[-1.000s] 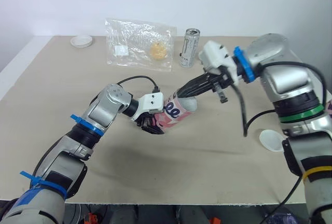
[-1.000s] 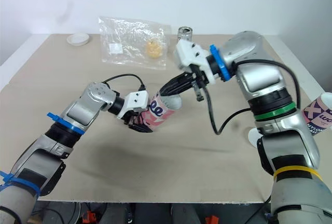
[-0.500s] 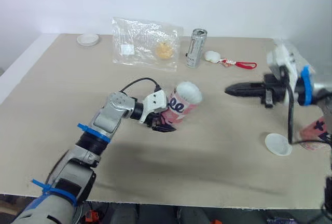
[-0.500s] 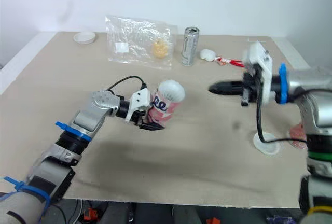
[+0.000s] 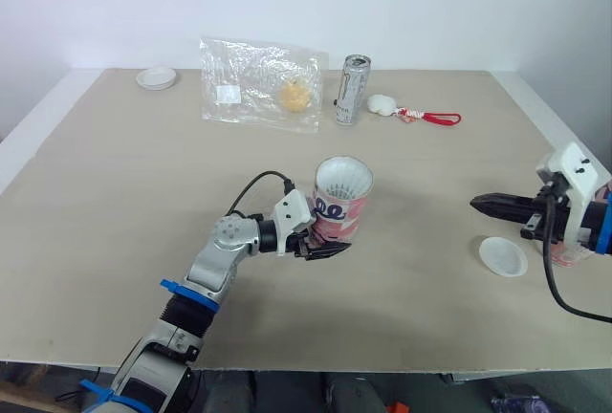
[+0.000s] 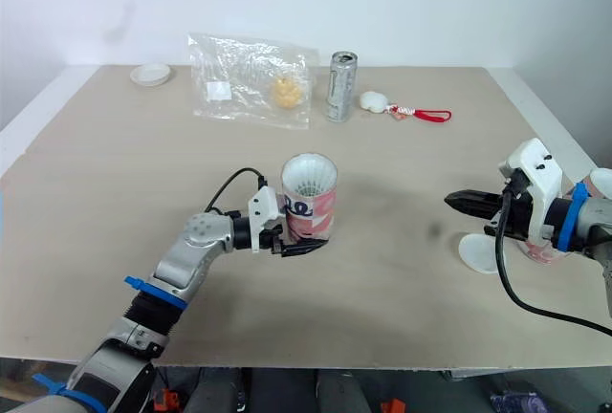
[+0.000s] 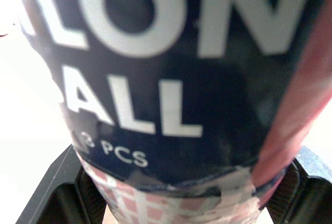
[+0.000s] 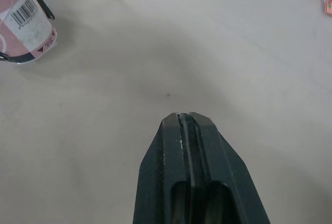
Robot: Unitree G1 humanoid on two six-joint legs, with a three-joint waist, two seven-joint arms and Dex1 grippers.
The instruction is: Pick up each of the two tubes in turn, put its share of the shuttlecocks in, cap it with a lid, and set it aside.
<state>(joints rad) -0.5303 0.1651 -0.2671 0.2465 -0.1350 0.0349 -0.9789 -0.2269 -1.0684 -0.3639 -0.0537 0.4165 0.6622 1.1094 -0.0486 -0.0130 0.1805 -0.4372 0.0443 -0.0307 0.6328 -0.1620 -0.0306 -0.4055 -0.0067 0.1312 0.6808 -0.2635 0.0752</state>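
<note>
Bright, even light; L wrist blurry.

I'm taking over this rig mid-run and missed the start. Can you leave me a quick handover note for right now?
Left hand: shut on the pink-and-navy cardboard tube, upright near the middle of the table, uncapped, white shuttlecock feathers in its mouth; count unclear.
Right hand: shut, empty, above the table beside a white round plastic lid.
Second pink tube: at the right edge behind the right wrist, contents hidden.
Another white lid: far left corner.
Done: first tube partly loaded. Left: cap it, set aside, then the second tube.
</note>
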